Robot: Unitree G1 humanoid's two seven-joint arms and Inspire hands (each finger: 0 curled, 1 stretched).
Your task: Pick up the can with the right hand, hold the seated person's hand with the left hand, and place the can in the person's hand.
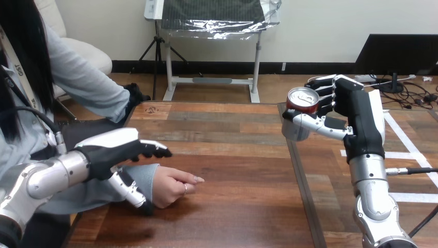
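My right hand (356, 111) is raised at the right and shut on the can (302, 101), a silver can with a red rim, held upright in the air over the table's right edge. The person's hand (174, 188) rests on the wooden table (232, 155) at the lower left, its fingers loosely curled and pointing right. My left hand (111, 150) hovers over the person's wrist with its fingers stretched out to the right above it. Its thumb (129, 190) hangs down in front of the grey sleeve. I see no fingers closed round the wrist.
The table's right edge (301, 181) runs from near the can down to the bottom of the view, with another wooden tabletop and white tape lines (408, 150) beyond it. The person sits at the left side, an arm lying along the table's left edge.
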